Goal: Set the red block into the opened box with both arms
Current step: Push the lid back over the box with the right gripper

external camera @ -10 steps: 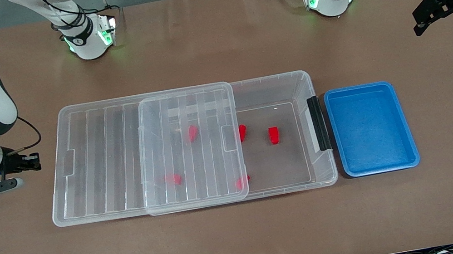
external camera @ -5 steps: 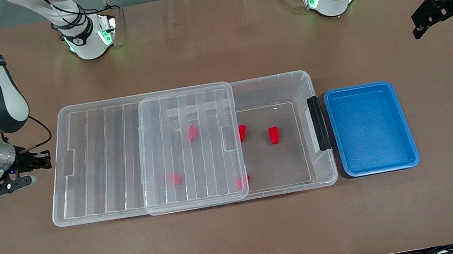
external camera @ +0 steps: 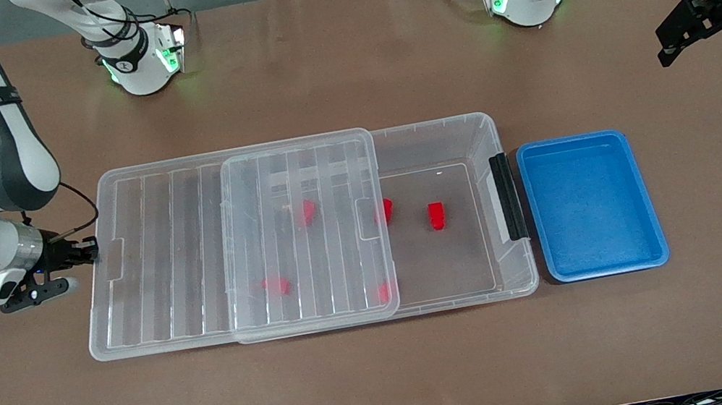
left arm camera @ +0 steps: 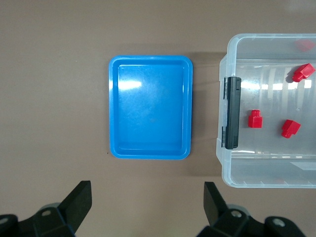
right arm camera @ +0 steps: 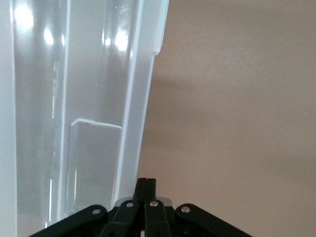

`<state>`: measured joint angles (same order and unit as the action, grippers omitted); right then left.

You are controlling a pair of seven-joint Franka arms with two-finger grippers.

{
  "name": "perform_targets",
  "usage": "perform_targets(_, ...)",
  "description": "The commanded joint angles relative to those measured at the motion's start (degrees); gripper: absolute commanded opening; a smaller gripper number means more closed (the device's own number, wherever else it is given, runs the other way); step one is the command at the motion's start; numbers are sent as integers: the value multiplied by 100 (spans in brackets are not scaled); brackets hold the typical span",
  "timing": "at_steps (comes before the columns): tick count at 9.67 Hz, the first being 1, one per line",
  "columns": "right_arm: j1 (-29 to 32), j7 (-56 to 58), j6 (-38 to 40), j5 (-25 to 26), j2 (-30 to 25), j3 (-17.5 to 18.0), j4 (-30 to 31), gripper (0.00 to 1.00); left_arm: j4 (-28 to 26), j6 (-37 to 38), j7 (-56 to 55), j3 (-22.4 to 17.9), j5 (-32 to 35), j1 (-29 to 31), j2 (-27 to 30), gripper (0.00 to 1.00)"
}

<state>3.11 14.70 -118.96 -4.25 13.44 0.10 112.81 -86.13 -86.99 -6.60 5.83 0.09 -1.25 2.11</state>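
The right gripper (external camera: 92, 250) sits at the left edge of the front frame, level with the middle of the box (external camera: 477, 131). Its fingers are pressed together with nothing between them, and their tips touch the short edge of the ribbed clear lid (external camera: 165, 257). In the right wrist view the joined fingertips (right arm camera: 146, 185) meet the lid's rim (right arm camera: 136, 148) at the bottom centre of the frame, beside a moulded tab.

The lid lies slid partway off the box, toward the right arm's end of the table. It covers roughly the half of the box away from the black handle (external camera: 508, 196) and leaves the handle half uncovered.

The left gripper (external camera: 699, 32) hangs at the upper right edge of the front frame, in the air over bare table (external camera: 390, 373), holding nothing. Its jaws are spread wide; in the left wrist view the two fingers (left arm camera: 79, 197) stand far apart along the bottom of the frame. This arm waits.

Five red blocks lie in the box. One red block (external camera: 436, 215) rests on the uncovered floor near frame centre, another (external camera: 386, 210) lies at the lid's edge, and three more (external camera: 307, 212) (external camera: 277, 285) (external camera: 385, 291) show through the lid. A blue tray (external camera: 646, 199) sits just beside the handle end of the box.
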Motion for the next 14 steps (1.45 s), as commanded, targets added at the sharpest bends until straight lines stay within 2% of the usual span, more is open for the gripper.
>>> perform_targets(1,-65,-448,84,-155,18,243,-58,0,-185,-90,45,-12,-88,2,-35,100)
perform_targets(3,-92,-730,84,-155,71,411,-127,0,-185,-99,45,-12,-88,2,-35,100)
perform_targets(8,-100,-1811,84,-146,325,1140,-418,0,-176,-90,54,-12,-71,45,-18,100)
perform_targets(12,-144,-2181,84,-146,493,1396,-655,0,-194,-81,-43,-12,-88,81,-18,100)
perform_targets(14,-232,-2278,84,-146,554,1405,-699,0,-176,-81,-43,-12,-88,81,-18,100)
